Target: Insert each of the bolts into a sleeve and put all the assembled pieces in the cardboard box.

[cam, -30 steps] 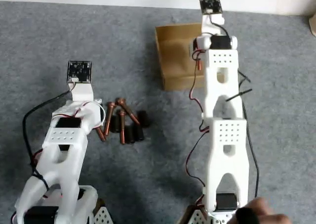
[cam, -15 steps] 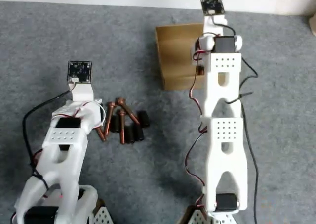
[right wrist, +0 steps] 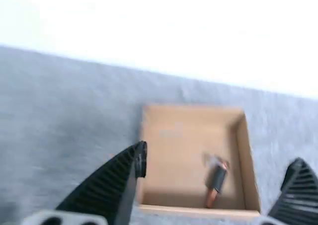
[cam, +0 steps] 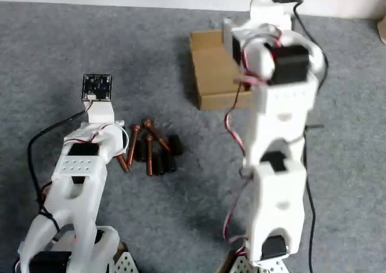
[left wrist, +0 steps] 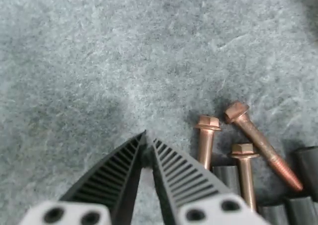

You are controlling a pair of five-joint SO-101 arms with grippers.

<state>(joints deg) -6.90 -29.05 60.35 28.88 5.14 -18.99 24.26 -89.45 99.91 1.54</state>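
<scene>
Bolts [left wrist: 204, 145], copper-coloured, lie loose on the grey desk [left wrist: 99, 46] just beside my left end effector [left wrist: 147, 145], which is clenched on nothing, its ribbed tips pressed together. Black sleeves [left wrist: 308, 168] lie touching the bolts on their far side. Farther off, my right end effector [right wrist: 219, 163] hangs released, jaws spread wide, above the cardboard box [right wrist: 247, 155]. One assembled piece [right wrist: 215, 179], a bolt in a sleeve, lies on the box floor near the wall. I judge the drop finished and the next pick-up to be the step in hand. To do it well, I should part my left jaws before lowering, take one bolt across its shank close to the head so the plain end stays free for a sleeve, and lift my right arm [cam: 277, 104] straight up, clear of the box walls. From above, my right arm covers part of the box and hides the piece inside. The sleeves are cut off at the edge of my left wrist view, so I cannot count them surely, and one bolt lies partly under my left arm.
</scene>
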